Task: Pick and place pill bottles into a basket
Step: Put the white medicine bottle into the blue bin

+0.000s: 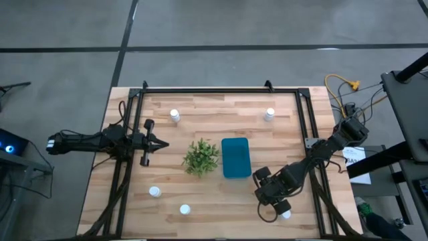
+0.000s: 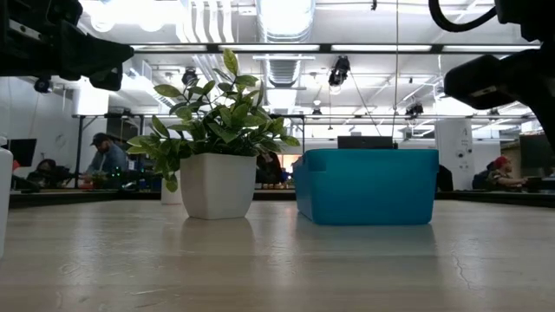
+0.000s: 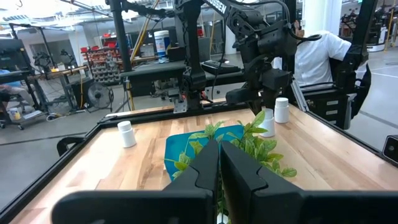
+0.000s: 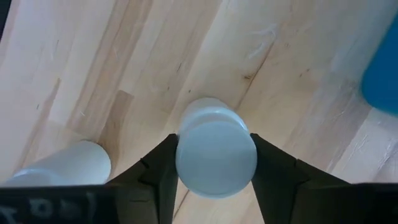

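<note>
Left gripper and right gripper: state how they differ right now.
The left gripper is shut with nothing between its fingers; the right gripper has a pill bottle between its fingers. The left gripper sits at the table's left side, pointing toward the plant; the right gripper is down at the near right corner, just past the basket. Both are dark two-finger grippers.
</note>
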You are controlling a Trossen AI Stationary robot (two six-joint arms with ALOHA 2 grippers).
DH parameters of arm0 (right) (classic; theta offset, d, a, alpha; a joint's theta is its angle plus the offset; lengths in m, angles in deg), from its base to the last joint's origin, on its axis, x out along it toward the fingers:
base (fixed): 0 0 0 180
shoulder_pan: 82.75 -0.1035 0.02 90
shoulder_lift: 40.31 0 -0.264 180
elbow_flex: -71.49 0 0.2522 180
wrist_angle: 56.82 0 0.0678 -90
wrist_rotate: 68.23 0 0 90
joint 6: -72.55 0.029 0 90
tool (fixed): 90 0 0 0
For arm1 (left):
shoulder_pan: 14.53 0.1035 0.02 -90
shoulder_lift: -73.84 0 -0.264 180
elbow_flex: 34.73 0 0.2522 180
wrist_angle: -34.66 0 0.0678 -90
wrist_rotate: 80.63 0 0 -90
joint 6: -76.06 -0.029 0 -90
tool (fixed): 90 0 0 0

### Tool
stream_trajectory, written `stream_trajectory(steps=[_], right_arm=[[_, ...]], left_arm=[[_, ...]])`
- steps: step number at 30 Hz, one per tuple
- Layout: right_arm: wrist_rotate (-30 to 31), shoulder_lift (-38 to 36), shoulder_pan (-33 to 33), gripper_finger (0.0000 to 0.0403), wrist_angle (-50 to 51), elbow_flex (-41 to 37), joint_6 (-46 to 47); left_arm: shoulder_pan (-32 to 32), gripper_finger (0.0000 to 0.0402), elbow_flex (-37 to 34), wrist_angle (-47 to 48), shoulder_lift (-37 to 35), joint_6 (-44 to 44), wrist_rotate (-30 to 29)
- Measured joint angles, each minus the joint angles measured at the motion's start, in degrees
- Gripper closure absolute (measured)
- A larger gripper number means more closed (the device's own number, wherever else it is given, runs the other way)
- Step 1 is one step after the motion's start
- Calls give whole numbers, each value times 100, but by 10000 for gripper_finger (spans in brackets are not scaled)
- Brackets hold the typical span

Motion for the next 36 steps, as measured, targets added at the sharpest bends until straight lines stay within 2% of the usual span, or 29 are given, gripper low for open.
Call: stream_trajectory(steps=[5,13,22,31,36], right_arm=[[258,0,116,253,1,0,-93],[278,-53,410,253,84,143,-288],[290,-79,502,253,516,1066,-769],[1027,-79,715,253,1230,2033,-1327],[1072,-79,1064,253,1273,2133,-1698]], left_arm=[[2,402,0,1,0,0,-6],[0,402,0,2,0,0,-9],[2,402,0,-1,0,0,-11],[2,402,0,-1,0,0,-13],[0,402,0,1,0,0,-13]])
